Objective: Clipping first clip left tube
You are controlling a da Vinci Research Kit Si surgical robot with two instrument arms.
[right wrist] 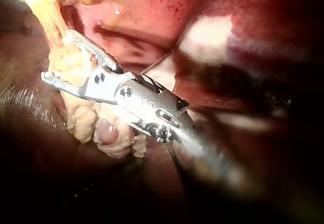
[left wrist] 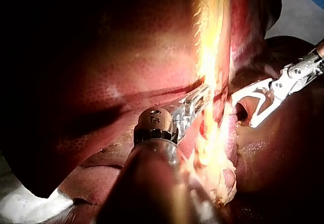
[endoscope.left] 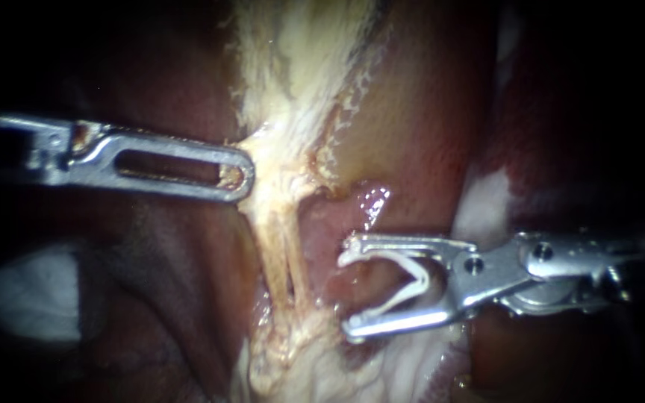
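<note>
Instruments: 2.

Right instrument [endoscope.left: 347, 287] (silver, shaft in from the right edge, lower right of frame): jaws stand wide apart and carry the one white V-shaped clip [endoscope.left: 416, 277] between them. One clip leg lies against each jaw, and the mouth faces left.

Left instrument [endoscope.left: 240, 175] (silver, long slotted jaw, in from the left edge, upper left): jaws pressed together on the pale yellow-white fatty band [endoscope.left: 293, 82] where it narrows at centre frame. Tissue shows through the slot at the tip.

Tubes: 2, thin pale strands running down from that pinch side by side, with a dark slit between them: left tube [endoscope.left: 272, 250] and right tube [endoscope.left: 301, 257].

The left tube lies left of the clip's open mouth, with the right tube between it and the jaw tips. The tips are near the right tube but apart from it (red tissue shows in the gap) and are around neither tube. The left tube hangs just below the left instrument's tip.

Dark red-brown liver [endoscope.left: 188, 298] lies on both sides of the strands.
</note>
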